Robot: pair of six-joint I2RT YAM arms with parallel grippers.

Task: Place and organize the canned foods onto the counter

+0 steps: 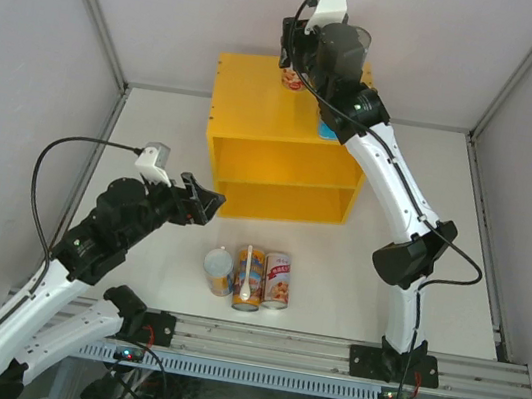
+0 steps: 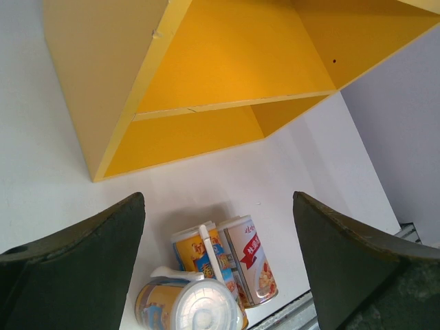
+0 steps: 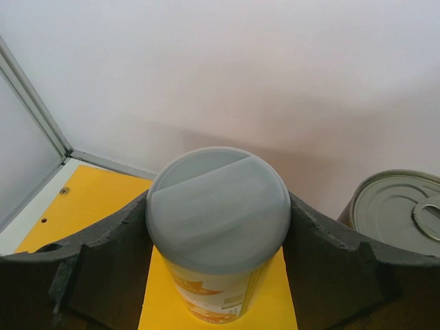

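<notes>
While right tool [image 3: 218, 240] clamps a grey-lidded can [image 3: 217, 206] atop the twelve-o'clock yellow shelf [image 1: 260, 108], left tool [image 2: 218, 227] gapes over white surface [image 1: 167, 123].

The white table [image 1: 154, 141] carries a bright yellow wooden shelf unit [image 1: 260, 108]; a grey-lidded orange can [image 3: 216, 206] stands on its top. In front, on the table: an orange-blue can [image 1: 219, 269] standing upright, a spoon-topped orange-blue can [image 1: 248, 283], a white-red can [image 1: 277, 279].

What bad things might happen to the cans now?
The grey-lidded can in the right gripper is very close to a silver-topped can on the yellow shelf, so letting go or pulling away might bump it. On the table, three cans are packed side by side. The open left gripper might shove the neighbours when grabbing one.
</notes>
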